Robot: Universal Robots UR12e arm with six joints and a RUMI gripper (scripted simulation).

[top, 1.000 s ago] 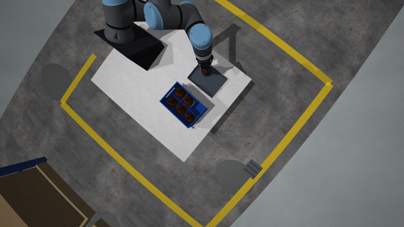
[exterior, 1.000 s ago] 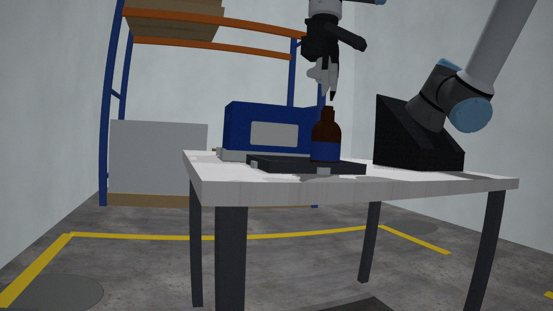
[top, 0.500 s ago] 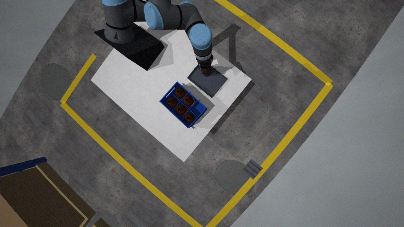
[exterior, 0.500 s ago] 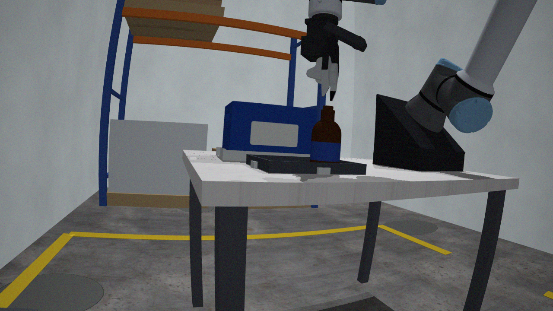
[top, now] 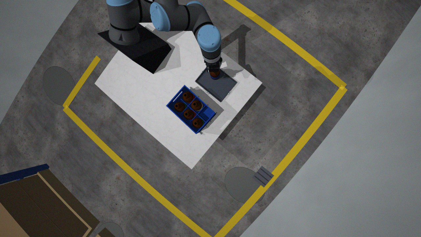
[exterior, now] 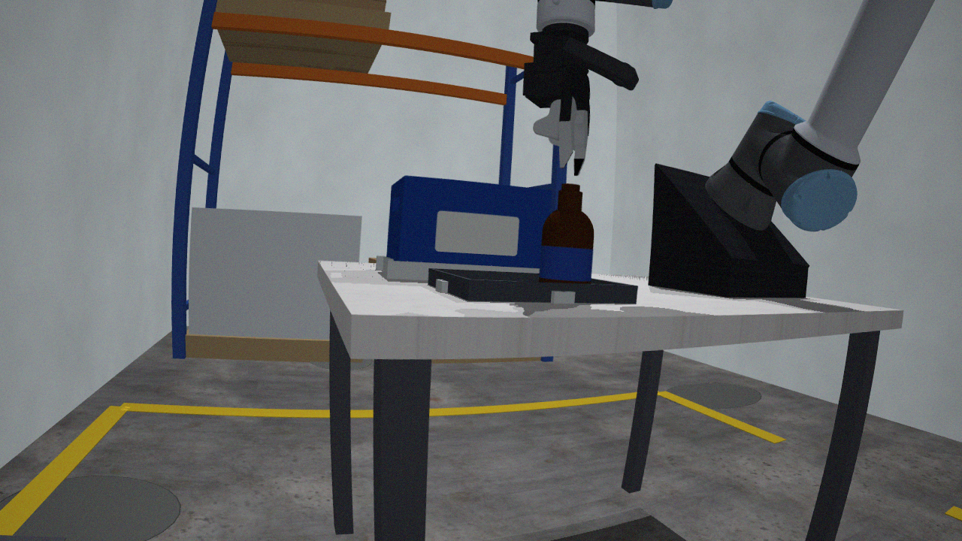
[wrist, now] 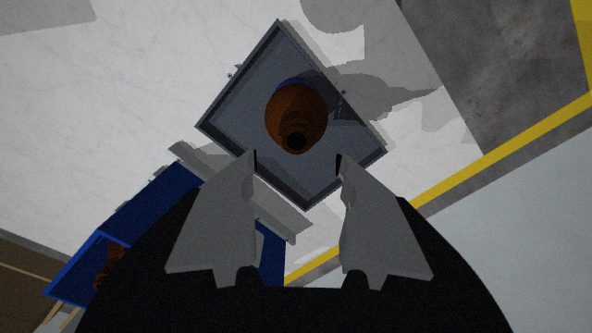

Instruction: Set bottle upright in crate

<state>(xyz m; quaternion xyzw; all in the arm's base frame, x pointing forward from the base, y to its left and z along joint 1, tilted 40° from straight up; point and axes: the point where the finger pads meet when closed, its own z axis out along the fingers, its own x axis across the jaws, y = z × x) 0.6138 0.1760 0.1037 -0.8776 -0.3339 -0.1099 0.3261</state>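
The brown bottle (top: 214, 75) (exterior: 567, 235) (wrist: 296, 116) stands upright on the tray (top: 220, 95) (exterior: 497, 289) (wrist: 231, 116). Above it, your gripper (top: 213, 70) (exterior: 571, 167) (wrist: 296, 153) has its fingers apart, holding nothing. Grasp, lift and placement in the blue crate's (top: 179, 117) (exterior: 411, 219) (wrist: 153, 203) vacant corner compartment remain, you'd judge.

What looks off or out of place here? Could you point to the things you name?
The bottle (top: 214, 74) (exterior: 567, 235) (wrist: 296, 116) stands upright on the tray (top: 220, 88) (exterior: 497, 288) (wrist: 231, 116); odd, since the task has it lying down. Otherwise nothing stands out: the tray sits flat, the crate (top: 191, 109) (exterior: 410, 222) (wrist: 153, 194) looks level, and no spill shows.
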